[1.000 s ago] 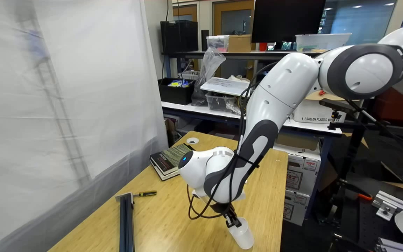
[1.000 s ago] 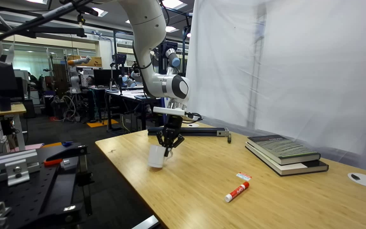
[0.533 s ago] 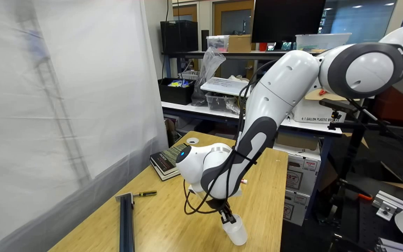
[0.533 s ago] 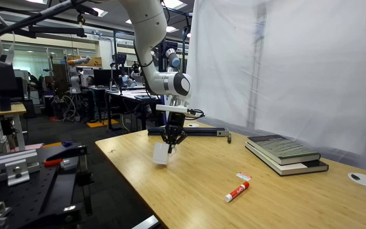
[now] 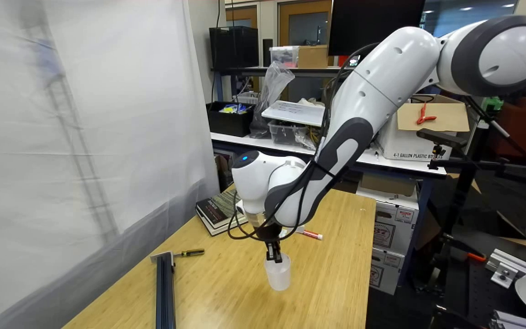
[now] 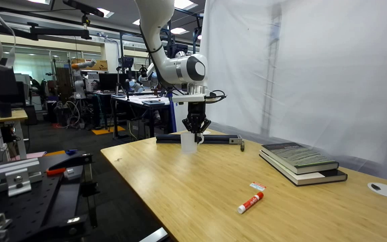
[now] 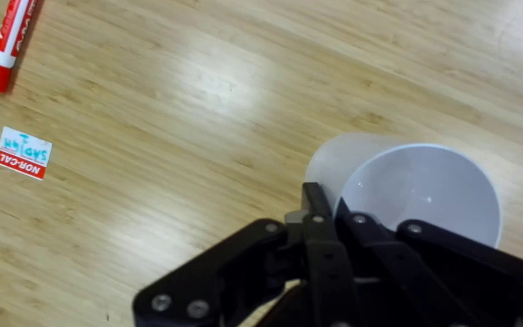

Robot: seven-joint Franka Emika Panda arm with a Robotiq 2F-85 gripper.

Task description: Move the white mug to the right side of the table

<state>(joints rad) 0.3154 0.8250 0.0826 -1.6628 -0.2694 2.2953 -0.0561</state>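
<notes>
Wrist view: the gripper (image 7: 328, 202), nearly closed, pinches one side of the mug (image 7: 404, 186), roughly upright just beneath it. Carrying seems the step; next likely calls for setting it level on the table (image 7: 198, 113), right side, then releasing

In the wrist view, the hand (image 7: 326, 195) covers part of the white mug (image 7: 418, 188), while a red marker (image 7: 11, 36) left of the mug runs past the top edge; from the exterior views, the mug is held clear of the counter (image 6: 213, 181).
</notes>
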